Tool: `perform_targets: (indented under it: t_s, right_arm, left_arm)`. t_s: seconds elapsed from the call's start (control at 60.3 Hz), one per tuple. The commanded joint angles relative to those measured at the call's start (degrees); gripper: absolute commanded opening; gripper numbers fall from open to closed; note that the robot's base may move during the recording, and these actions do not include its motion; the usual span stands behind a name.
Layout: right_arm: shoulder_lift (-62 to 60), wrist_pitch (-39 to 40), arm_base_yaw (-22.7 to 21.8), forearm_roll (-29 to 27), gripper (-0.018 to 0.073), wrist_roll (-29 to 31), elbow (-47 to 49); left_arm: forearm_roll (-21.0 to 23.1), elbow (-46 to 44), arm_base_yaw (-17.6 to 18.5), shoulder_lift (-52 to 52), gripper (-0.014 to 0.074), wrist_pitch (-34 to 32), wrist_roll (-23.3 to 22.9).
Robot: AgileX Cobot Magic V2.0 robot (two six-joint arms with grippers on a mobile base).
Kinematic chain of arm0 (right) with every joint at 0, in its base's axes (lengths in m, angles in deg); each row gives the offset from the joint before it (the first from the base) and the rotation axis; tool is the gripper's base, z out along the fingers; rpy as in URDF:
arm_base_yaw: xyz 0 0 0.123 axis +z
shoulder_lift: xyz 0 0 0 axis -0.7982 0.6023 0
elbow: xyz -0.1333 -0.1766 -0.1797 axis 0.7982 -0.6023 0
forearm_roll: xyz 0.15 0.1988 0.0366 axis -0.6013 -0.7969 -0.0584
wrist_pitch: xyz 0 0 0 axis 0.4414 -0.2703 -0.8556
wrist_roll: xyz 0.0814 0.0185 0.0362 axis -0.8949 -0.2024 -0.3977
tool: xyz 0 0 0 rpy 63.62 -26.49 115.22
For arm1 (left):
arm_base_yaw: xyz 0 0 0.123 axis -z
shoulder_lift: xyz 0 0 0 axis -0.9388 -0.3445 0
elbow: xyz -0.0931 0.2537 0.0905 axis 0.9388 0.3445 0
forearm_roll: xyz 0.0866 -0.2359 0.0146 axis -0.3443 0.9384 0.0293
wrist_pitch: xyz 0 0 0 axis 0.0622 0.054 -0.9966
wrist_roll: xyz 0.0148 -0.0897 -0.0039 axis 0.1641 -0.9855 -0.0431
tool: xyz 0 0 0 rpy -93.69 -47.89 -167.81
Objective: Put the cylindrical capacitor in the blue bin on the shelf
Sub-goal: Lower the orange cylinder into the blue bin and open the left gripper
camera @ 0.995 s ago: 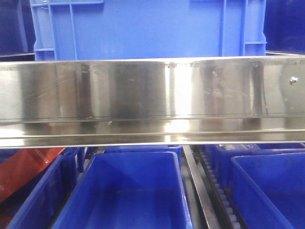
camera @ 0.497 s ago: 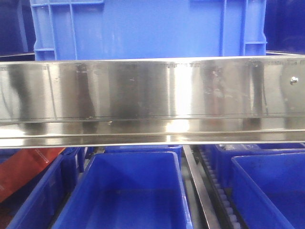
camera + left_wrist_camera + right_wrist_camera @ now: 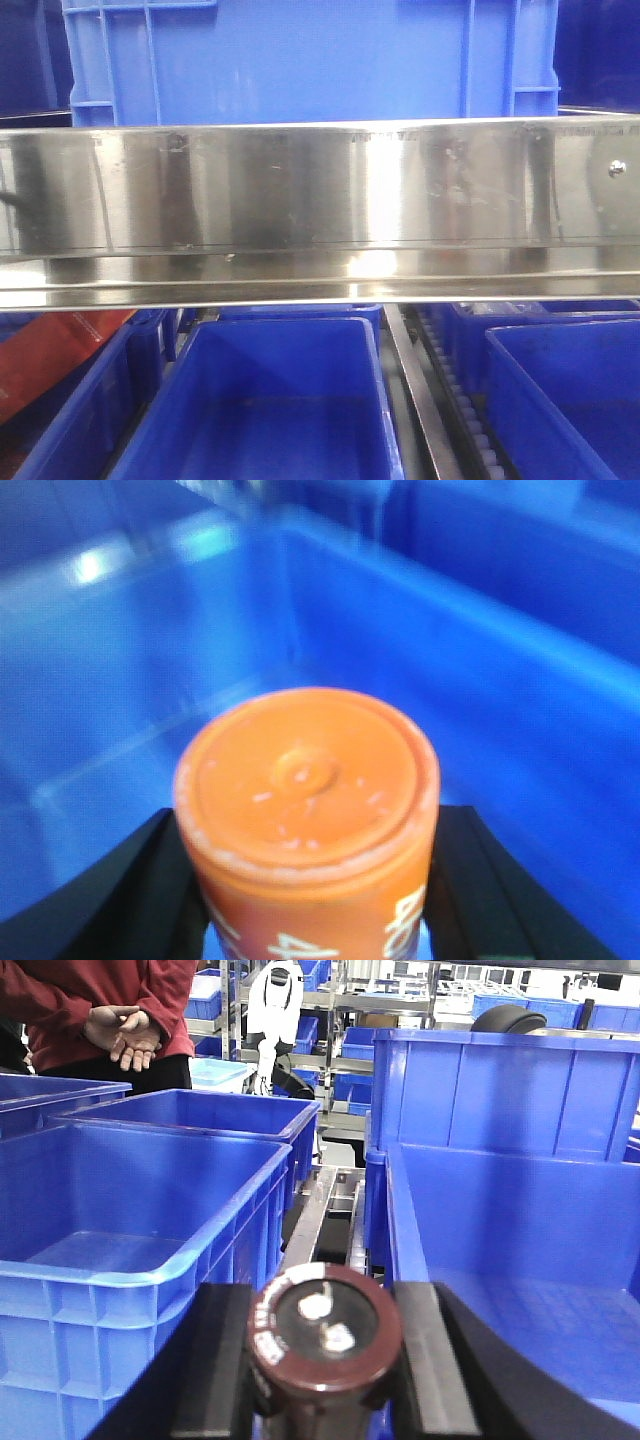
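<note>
The orange cylindrical capacitor (image 3: pixel 308 810) sat upright in my left gripper (image 3: pixel 306 905), its round top facing the wrist camera and white print showing on its side; the black fingers (image 3: pixel 115 895) were pressed against it on both sides. It hung over the inside of a blue bin (image 3: pixel 500 670), whose smooth walls and floor filled that view, blurred. My right gripper (image 3: pixel 325 1365) was likewise clamped on a maroon-capped cylinder (image 3: pixel 325 1332), held in front of the gap between a blue tub (image 3: pixel 120 1210) on the left and a taller blue crate (image 3: pixel 520 1240) on the right. From the front camera I saw the shelf (image 3: pixel 320 200) as a wide, shiny steel rail across the frame, a large blue container (image 3: pixel 310 60) on the tier above it, and open blue bins below, with a white roller track (image 3: pixel 470 420) between them and something red (image 3: pixel 50 360) at lower left. Behind the tubs stood a person in a red top (image 3: pixel 100 990) with clasped hands, and more racks of blue bins.
</note>
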Motion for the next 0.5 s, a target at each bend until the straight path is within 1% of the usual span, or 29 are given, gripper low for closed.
perform_targets:
  t_s: [0.0, 0.099, 0.166, 0.216, 0.282, 0.298, 0.315, 0.348, 0.398, 0.448, 0.481]
  right_arm:
    - [-0.07, 1.81, 0.21, -0.26, -0.0162, 0.14, 0.42]
    - [-0.07, 1.81, 0.21, -0.26, -0.0162, 0.14, 0.42]
    - [-0.07, 1.81, 0.21, -0.26, -0.0162, 0.14, 0.42]
    - [-0.07, 1.81, 0.21, -0.26, -0.0162, 0.14, 0.42]
    - [-0.07, 1.81, 0.21, -0.26, -0.0162, 0.14, 0.42]
    - [-0.07, 1.81, 0.31, -0.26, -0.0162, 0.14, 0.42]
    - [-0.07, 1.81, 0.36, -0.26, -0.0162, 0.14, 0.42]
    - [-0.07, 1.81, 0.52, -0.26, -0.0162, 0.14, 0.42]
    - [-0.07, 1.81, 0.62, -0.26, -0.0162, 0.14, 0.42]
    - [-0.07, 1.81, 0.62, -0.26, -0.0162, 0.14, 0.42]
    - [-0.07, 1.81, 0.62, -0.26, -0.0162, 0.14, 0.42]
  left_arm:
    - [-0.21, -1.57, 0.18, -3.89, -0.0111, -2.66, -0.02]
    - [-0.49, -1.57, 0.18, -6.68, -0.0103, -3.99, -0.02]
    - [-0.49, -1.57, 0.18, -8.35, -0.0053, -4.01, -0.02]
    - [-0.49, -1.57, 0.18, -9.09, 0.0021, -4.01, -0.02]
    - [-0.28, -1.57, 0.18, -9.63, 0.0159, -3.91, -0.02]
    - [-0.28, -1.57, 0.18, -9.63, 0.0213, -3.91, -0.02]
    - [-0.28, -1.57, 0.18, -9.63, 0.0288, -3.91, -0.02]
    - [-0.28, -1.57, 0.18, -9.63, 0.0367, -4.13, -0.02]
    - [-0.28, -1.57, 0.18, -9.63, 0.0519, -4.58, -0.02]
    - [-0.28, -1.7, 0.18, -9.53, 0.0617, -4.71, -0.02]
    - [-0.28, -1.8, 0.18, -9.53, 0.0613, -4.71, -0.02]
